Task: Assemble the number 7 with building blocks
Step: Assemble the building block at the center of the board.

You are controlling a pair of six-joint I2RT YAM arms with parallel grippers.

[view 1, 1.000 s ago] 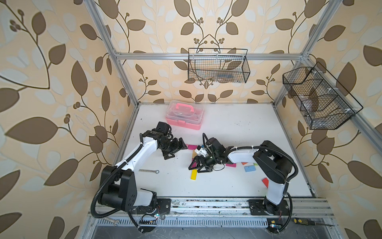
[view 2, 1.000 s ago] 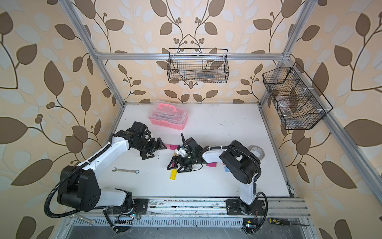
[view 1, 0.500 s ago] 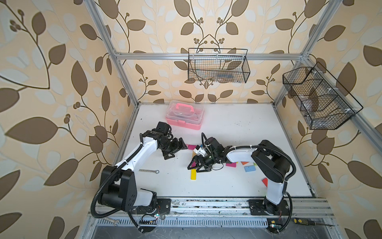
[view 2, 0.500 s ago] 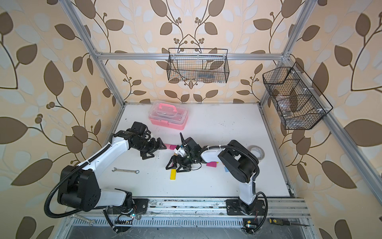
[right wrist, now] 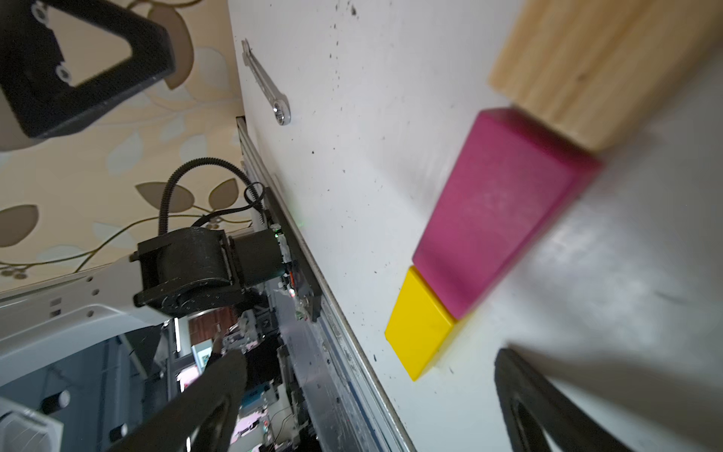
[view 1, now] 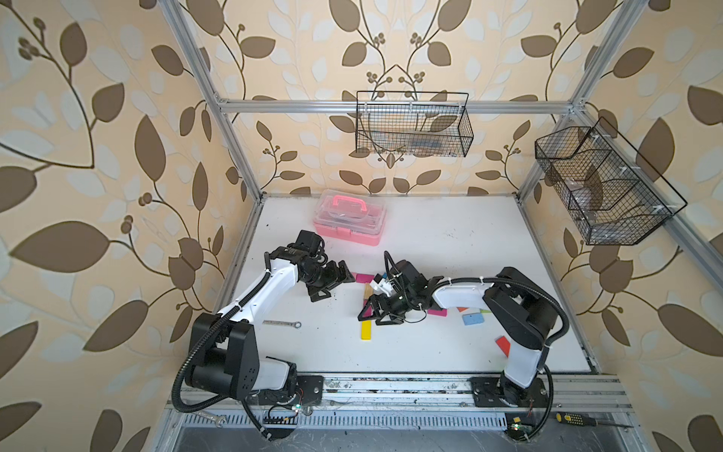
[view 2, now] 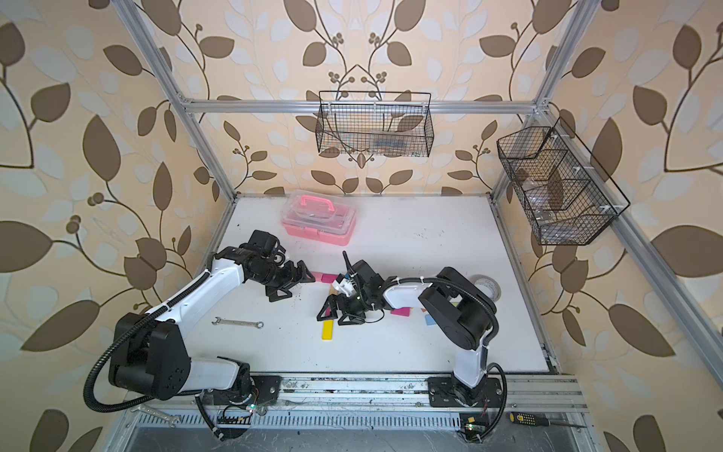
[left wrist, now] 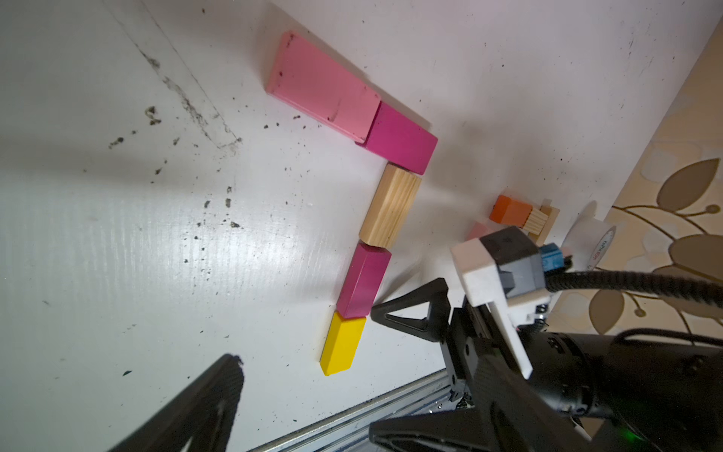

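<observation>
The number 7 lies flat on the white table. A pink block [left wrist: 322,84] and a magenta block [left wrist: 399,139] form its bar. A wood block [left wrist: 389,205], a second magenta block [left wrist: 364,280] and a yellow block [left wrist: 342,344] form the stem. My right gripper [view 1: 377,315] hangs open and empty low over the stem's lower part, hiding its magenta block in both top views. One of its fingertips [left wrist: 375,311] is close beside the magenta-yellow join. The yellow block [right wrist: 422,325] lies ahead between the open jaws. My left gripper [view 1: 334,283] is open and empty, left of the bar.
A pink clear-lidded case [view 1: 349,219] stands at the back. A wrench [view 1: 281,323] lies front left. Loose blocks lie to the right under my right arm: magenta [view 1: 437,312], blue [view 1: 473,319], red [view 1: 503,345]. A tape roll [view 2: 487,285] is far right. Wire baskets [view 1: 414,125] hang on the walls.
My right gripper has shifted only slightly over the stem's lower end. The yellow block has turned slightly, straighter in line with the stem; the other blocks and the left arm have not moved.
</observation>
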